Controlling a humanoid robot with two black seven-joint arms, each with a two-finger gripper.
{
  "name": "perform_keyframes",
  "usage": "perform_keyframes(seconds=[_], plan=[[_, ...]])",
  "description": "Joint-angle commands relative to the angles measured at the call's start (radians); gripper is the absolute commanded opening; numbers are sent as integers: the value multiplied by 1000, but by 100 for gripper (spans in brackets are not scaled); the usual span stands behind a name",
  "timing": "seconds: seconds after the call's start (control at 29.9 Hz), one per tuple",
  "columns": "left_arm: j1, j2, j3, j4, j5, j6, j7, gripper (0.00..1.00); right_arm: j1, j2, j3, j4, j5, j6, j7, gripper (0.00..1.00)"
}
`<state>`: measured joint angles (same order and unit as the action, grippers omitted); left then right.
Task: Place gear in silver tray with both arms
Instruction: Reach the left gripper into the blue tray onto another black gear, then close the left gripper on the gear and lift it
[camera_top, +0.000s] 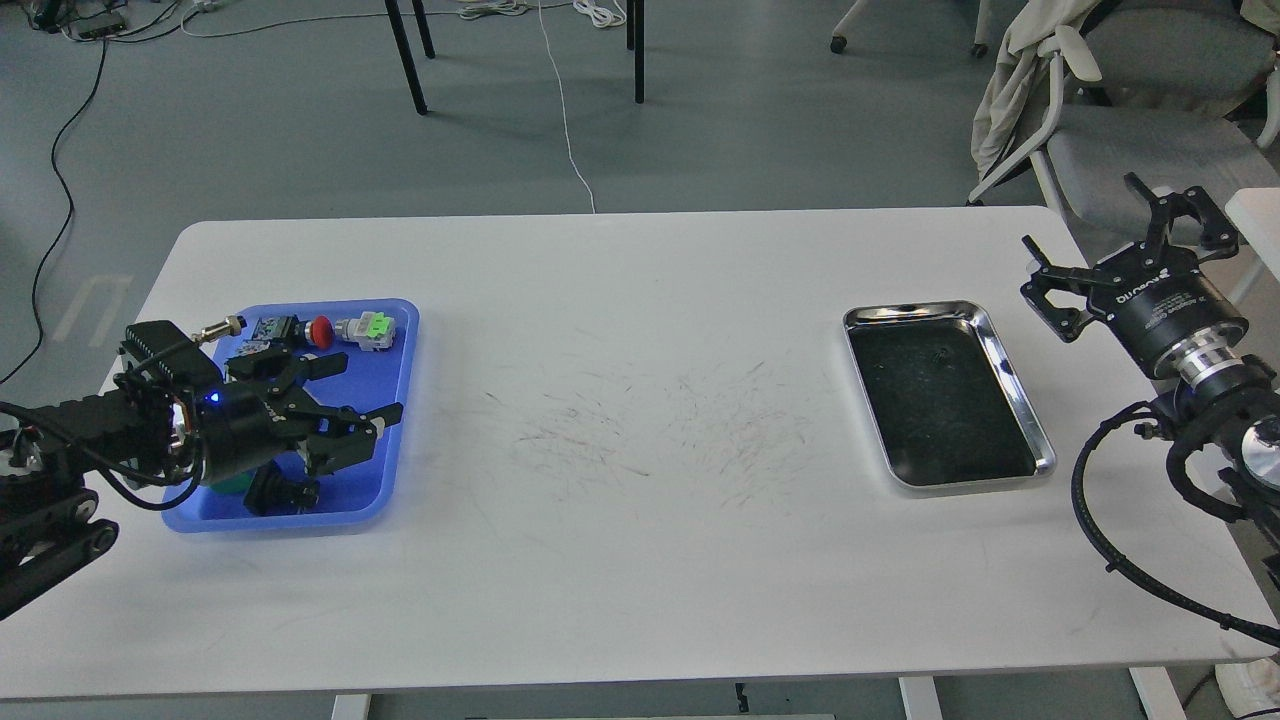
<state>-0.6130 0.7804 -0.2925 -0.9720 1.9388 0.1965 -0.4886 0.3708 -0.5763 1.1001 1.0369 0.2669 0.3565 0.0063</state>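
Left gripper (345, 395) hovering spread-fingered over blue plastic tray (395, 330), holding nothing
Right gripper (1120, 245) waiting spread beside shiny steel tray (1010, 360); gear probably rigid, slippery: I'm pinching across flats

My arms (110, 425) are black and jointed, with looping black cables. My right wrist (1205, 362) wears a silver ring and white lettering; a blue light glows on my left.

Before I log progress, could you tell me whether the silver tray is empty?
Empty: the silver tray shows only its bare dark floor.
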Motion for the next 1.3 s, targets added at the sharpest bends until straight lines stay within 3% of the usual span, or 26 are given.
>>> perform_keyframes(seconds=[0.0, 0.53, 0.97, 1.27], plan=[[-1, -35, 21, 96, 0, 27, 0, 94, -1, 0, -6, 2, 0, -1, 6, 98], [-1, -127, 67, 251, -12, 90, 0, 87, -7, 6, -11, 6, -18, -7, 8, 98], [-1, -150, 118, 317, -9, 126, 0, 41, -7, 7, -19, 6, -21, -8, 11, 98], [-2, -176, 133, 349, -12, 127, 0, 39, -7, 7, -19, 5, -23, -8, 11, 98]])
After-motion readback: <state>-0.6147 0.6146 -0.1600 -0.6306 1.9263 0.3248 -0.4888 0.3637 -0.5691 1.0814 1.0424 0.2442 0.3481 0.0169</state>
